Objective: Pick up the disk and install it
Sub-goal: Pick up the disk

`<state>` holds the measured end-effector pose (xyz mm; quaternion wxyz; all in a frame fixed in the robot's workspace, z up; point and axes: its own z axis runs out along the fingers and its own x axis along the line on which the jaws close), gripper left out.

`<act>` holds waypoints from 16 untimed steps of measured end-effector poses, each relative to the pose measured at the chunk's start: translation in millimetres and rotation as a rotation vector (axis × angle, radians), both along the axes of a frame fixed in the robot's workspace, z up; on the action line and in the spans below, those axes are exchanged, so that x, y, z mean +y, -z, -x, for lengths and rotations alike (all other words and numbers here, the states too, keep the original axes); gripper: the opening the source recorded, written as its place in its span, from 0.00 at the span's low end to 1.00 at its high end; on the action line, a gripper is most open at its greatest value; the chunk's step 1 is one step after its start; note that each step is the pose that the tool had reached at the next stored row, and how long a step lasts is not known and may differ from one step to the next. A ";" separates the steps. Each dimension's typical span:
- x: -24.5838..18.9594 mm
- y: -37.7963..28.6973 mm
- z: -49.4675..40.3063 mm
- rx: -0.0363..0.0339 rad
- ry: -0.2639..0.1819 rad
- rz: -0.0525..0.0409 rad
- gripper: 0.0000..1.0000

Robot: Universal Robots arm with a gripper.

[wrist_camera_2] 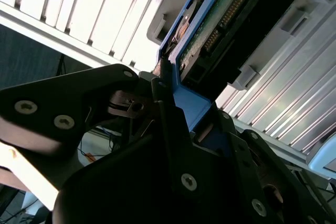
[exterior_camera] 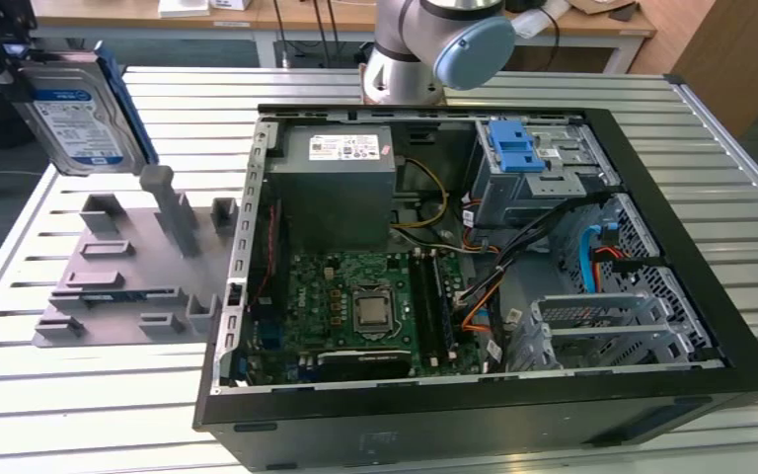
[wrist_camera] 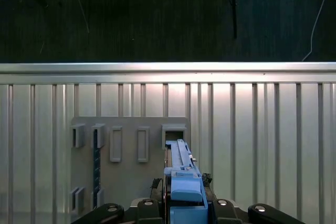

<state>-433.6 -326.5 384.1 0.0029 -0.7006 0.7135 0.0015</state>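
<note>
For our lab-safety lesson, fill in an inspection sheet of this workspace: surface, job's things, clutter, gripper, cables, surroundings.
Surface: slatted metal table carrying a grey fixture and an open computer case.
Job's things: the disk is held off the table, above the fixture at the exterior view's left, and is not in the case.
Clutter: nothing seen.
Gripper: gripper shut on the disk's blue rail.
Cables: orange and black wires and a blue cable, all inside the case.
Surroundings: a wooden desk behind the table, with the arm base at the table's far edge.
</note>
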 end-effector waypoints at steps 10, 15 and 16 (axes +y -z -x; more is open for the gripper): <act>0.0 -7.0 0.0 -0.0001 0.000 0.0000 0.37; 0.0 -10.5 0.0 -0.0001 0.000 0.0000 0.37; 0.0 -11.2 0.0 -0.0001 0.000 0.0000 0.37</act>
